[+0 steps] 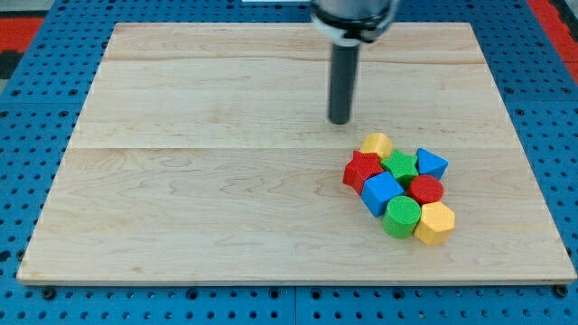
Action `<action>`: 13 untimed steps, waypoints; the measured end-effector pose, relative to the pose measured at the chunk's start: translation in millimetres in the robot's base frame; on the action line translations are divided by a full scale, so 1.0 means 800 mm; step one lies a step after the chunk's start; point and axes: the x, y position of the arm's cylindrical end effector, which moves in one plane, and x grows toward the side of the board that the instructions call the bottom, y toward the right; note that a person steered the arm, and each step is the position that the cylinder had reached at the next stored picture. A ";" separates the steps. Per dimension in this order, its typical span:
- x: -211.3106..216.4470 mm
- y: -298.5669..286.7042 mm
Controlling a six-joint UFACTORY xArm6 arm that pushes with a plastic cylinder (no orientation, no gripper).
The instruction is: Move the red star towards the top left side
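Camera view shows my tip [340,120] on the wooden board [181,181], just above the block cluster toward the view's right; I carry no claw, only this rod. Leftmost sits the red star [361,170], then a blue cube [381,192], yellow block [376,144], green star [399,166], green cylinder [402,217], red cylinder [426,190], blue triangle [431,163], yellow hexagon [436,222].
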 end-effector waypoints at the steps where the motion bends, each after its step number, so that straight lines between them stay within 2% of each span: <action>1: 0.016 0.123; 2: 0.110 0.193; 3: 0.183 0.213; 4: 0.188 0.166; 5: 0.136 0.127; 6: 0.152 0.128; 7: 0.194 0.170; 9: 0.141 0.020; 10: 0.132 -0.042; 11: 0.135 -0.019; 12: 0.131 0.042; 13: 0.058 0.010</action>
